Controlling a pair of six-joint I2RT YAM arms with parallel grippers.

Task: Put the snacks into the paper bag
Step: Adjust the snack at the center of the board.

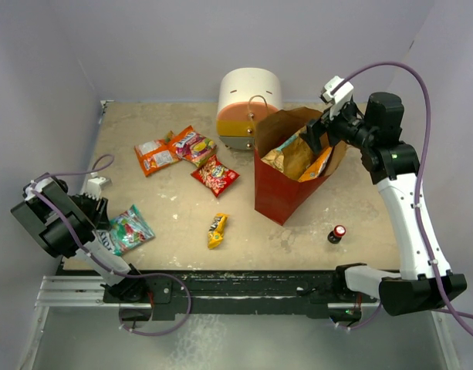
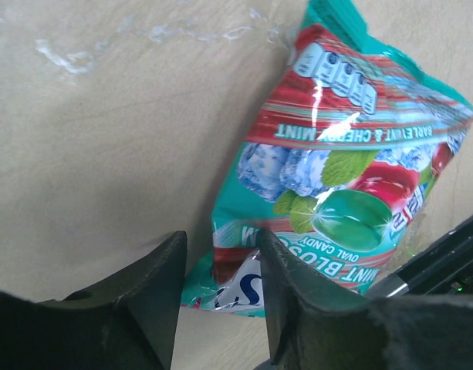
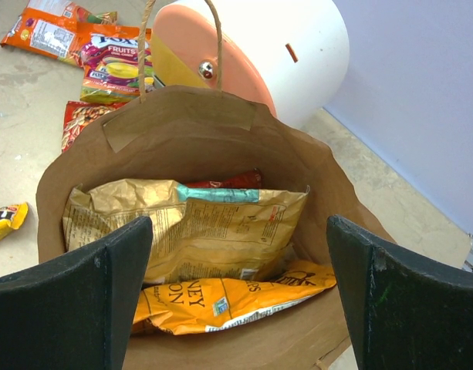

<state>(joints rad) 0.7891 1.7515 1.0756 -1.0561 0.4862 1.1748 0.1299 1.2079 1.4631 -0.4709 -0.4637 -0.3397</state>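
The lower corner of the teal mint candy bag [image 2: 336, 177] slips behind the left gripper [image 2: 221, 240], and I can't tell whether the jaws pinch it. Inside the paper bag [image 3: 182, 131], a red packet [image 3: 230, 182] shows only a sliver above the tan chip bag [image 3: 205, 231]. The right wrist view's edge cuts the yellow bar [image 3: 3, 219]. The small bottle [image 1: 338, 233] has a label too tiny to read.

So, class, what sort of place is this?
Probably a robot test cell: plain walls enclose a scuffed table, two arms mount on a rail, snacks lie beside a paper bag.
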